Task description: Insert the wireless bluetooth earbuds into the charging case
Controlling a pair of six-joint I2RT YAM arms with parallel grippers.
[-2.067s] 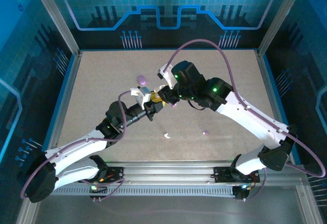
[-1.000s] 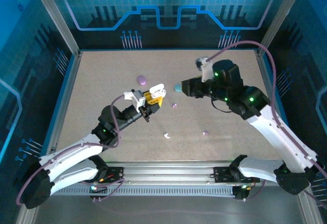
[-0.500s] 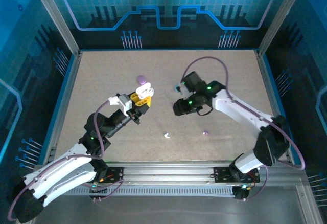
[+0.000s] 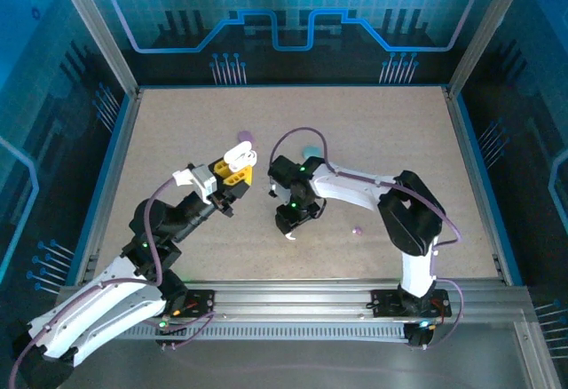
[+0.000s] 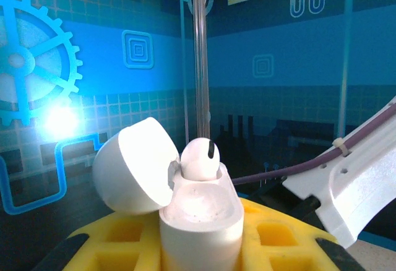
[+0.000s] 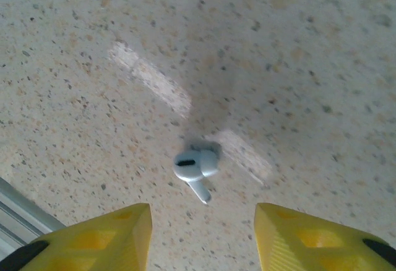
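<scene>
Left gripper (image 4: 233, 172) is pinched tight on the case (image 5: 201, 221), with the yellow fingers (image 5: 117, 249) clamping its lower body. The case stands upright in the grip. Its lid (image 5: 133, 166) is flipped open to 9 o'clock and hangs off the rim. A seated bud (image 5: 199, 158), white with a dark slot on top, sits in the far socket. The socket at 6 o'clock of it is an open hollow. A white arm link (image 5: 352, 190) with a purple cable crosses at 4 o'clock in the left wrist view.

From the top, the held case is at 10 o'clock of the table (image 4: 177, 123) centre. A purple lump (image 4: 244, 137) lies just beyond it at 12 o'clock. Cannot tell if it is a case or a bud.

Right gripper (image 6: 199, 227) is part open and pointed down at the table, with nothing between its fingers. A loose white bud (image 6: 197, 166) lies flat on the table at 12 o'clock of the finger gap. Its stem points to 5 o'clock and it touches neither finger. From the top, this bud is at 6 o'clock of the table centre, right at the gripper's tip.

A blue lump (image 4: 311, 151) sits at 1 o'clock of the right gripper, partly behind the cable, too small to identify. A purple bud (image 4: 358, 229) lies at 3 o'clock of the white bud, well apart from both grippers.
</scene>
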